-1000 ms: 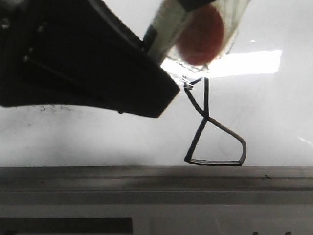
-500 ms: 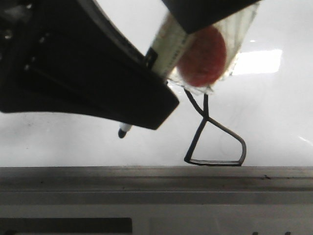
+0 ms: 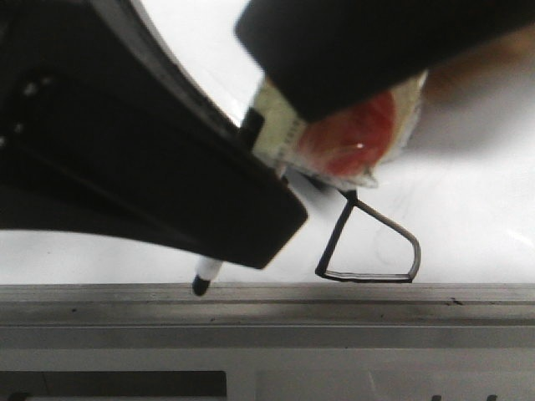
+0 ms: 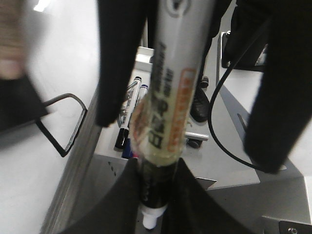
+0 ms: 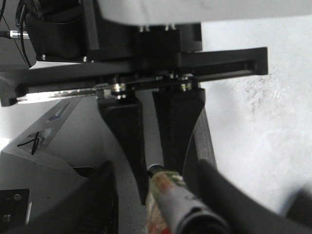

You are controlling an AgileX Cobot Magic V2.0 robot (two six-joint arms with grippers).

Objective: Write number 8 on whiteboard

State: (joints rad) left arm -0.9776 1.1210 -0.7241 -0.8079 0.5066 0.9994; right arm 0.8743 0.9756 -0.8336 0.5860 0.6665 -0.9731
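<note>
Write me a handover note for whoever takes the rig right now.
Left gripper: shut on the marker, tip down by the ledge, left of the 8.
Right gripper: open, fingers either side of the marker's rear end, not gripping.
8: drawn on the whiteboard; lower loop closed, upper loop hidden behind the marker in the front view.
Left to do: check the upper loop, then probably stow the marker.

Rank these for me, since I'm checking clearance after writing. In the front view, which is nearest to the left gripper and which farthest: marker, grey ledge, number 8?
1. The marker: held in the left gripper, tip poking out below it.
2. and 3. The grey ledge, just beneath, and the number 8, to the right on the whiteboard, are too close to call.
</note>
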